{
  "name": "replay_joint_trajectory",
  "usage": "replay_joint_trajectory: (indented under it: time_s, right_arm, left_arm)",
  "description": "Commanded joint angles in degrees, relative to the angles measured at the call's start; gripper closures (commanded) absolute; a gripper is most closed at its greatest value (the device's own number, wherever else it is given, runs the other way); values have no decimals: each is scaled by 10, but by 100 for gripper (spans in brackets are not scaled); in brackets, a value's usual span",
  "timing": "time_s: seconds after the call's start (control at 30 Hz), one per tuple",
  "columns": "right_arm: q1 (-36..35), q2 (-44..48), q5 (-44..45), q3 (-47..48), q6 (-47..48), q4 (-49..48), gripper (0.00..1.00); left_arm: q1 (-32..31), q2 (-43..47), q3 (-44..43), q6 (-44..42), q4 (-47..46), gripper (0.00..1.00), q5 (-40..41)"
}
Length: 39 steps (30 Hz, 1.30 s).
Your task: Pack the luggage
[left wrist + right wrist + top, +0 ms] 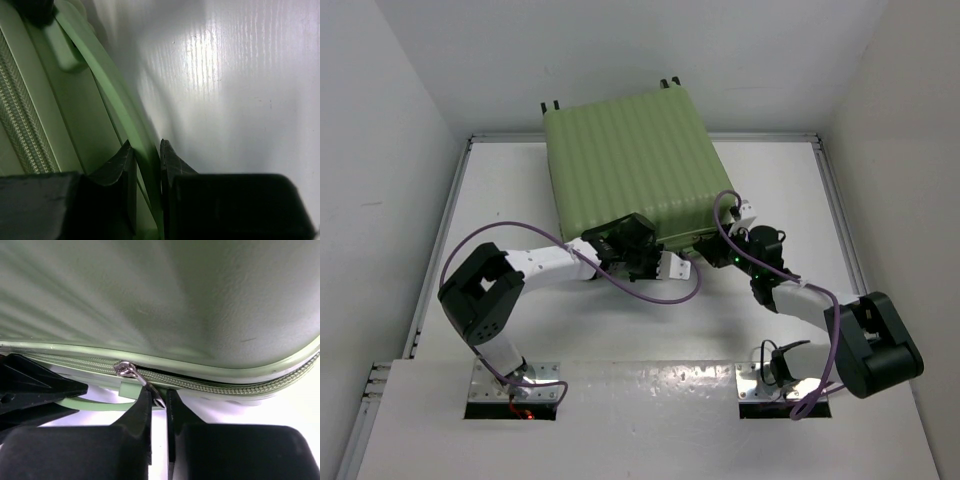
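Logging the luggage point(620, 160) lying flat and closed on the white table point(510, 200), toward the far side, ribbed shell facing up, small black wheels point(669, 82) pointing at the back wall.

Finding both arms reaching in to its near edge, side by side. Marking the left gripper point(632, 250) at about the middle of that edge and the right gripper point(715, 243) just beside the near right corner. Noting a purple cable point(650, 295) looping over the table between the two arms.

Left wrist view: seeing the black fingers point(112, 167) clenched on the thin green carry handle point(115, 95), the strap passing up between them and bowing away from the suitcase side. Spotting the zipper point(22, 120) running along the far left of that view, bare table lying to the right.

Right wrist view: seeing the fingertips point(142, 405) pinching the metal zipper pull point(150, 390), the tab slanting down from the slider point(123, 368). Placing the slider on the zipper line just under the shell's rim, with teeth showing on both sides of it. Not managing to tell whether the teeth are parted anywhere. Catching the left gripper's dark body at the left edge of this view, close beside the right fingers, with the green handle strap arcing out from it under the zipper line.
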<state>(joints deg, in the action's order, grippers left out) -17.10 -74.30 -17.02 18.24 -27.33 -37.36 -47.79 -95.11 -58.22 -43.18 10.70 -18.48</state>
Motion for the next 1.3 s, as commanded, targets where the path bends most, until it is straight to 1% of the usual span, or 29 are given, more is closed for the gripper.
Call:
replay_joint_trajectory:
  time_s: [0.0,0.27,0.37,0.47,0.6,0.7,0.77,0.9,1.07,1.13,1.17,1.27]
  right_arm:
    - [-14,-1,-14,28,-2,-98,99]
    - [8,41,-12,2,18,-89,100]
    - [11,62,-7,-8,40,-82,100]
    - [14,79,17,-19,47,-54,100]
    - [40,121,34,-40,54,-16,100]
    - [55,144,31,-52,61,19,100]
    - [59,155,25,-65,65,17,100]
    - [59,144,1,-66,60,-5,100]
    - [40,95,-22,-42,62,-39,100]
    - [36,87,-8,-35,68,-17,100]
    - [35,83,13,-34,65,-15,100]
    - [48,88,30,-42,72,3,100]
  left_arm:
    - [-5,11,0,-6,13,100,-60]
    - [6,16,6,-6,13,100,-54]
    - [11,21,11,-6,19,100,-54]
    - [16,21,11,-11,24,100,-49]
    - [22,33,16,-11,24,100,-49]
    - [22,33,21,-11,24,100,-49]
    - [27,33,21,-11,24,100,-49]
    - [27,33,21,-16,29,100,-49]
    - [32,22,8,-16,29,100,-49]
    - [32,22,8,-16,29,100,-49]
    - [32,22,8,-16,29,100,-49]
    - [38,22,8,-22,35,100,-49]
